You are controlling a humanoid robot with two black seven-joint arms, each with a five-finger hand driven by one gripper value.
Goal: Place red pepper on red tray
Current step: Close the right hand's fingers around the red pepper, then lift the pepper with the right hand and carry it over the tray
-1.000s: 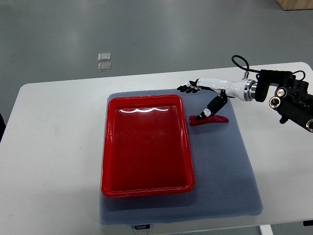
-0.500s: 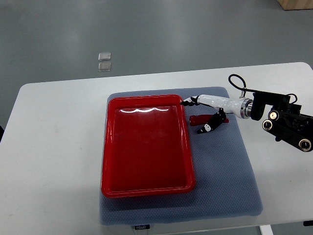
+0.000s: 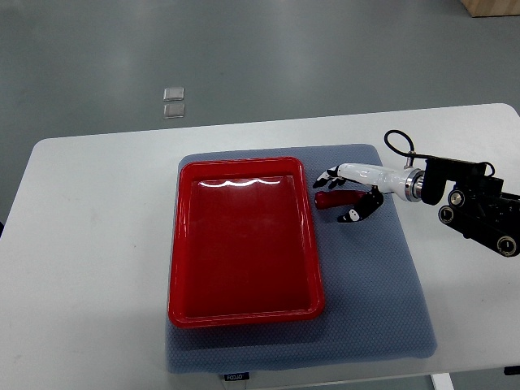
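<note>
The red tray (image 3: pixel 244 244) lies bare on the grey mat (image 3: pixel 366 276), and just to its right the red pepper (image 3: pixel 329 198) rests on that mat. My right hand (image 3: pixel 351 193) is curling around the pepper (whether the grip is firm I cannot tell), so I judge this the grasp; next comes a lift leftward over the tray's rim.

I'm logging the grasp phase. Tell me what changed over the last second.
The right hand came down over the red pepper, and its fingers and thumb now curl around it; whether the grip is firm cannot be told. The pepper lies on the grey mat much as before. The red tray stayed put.
</note>
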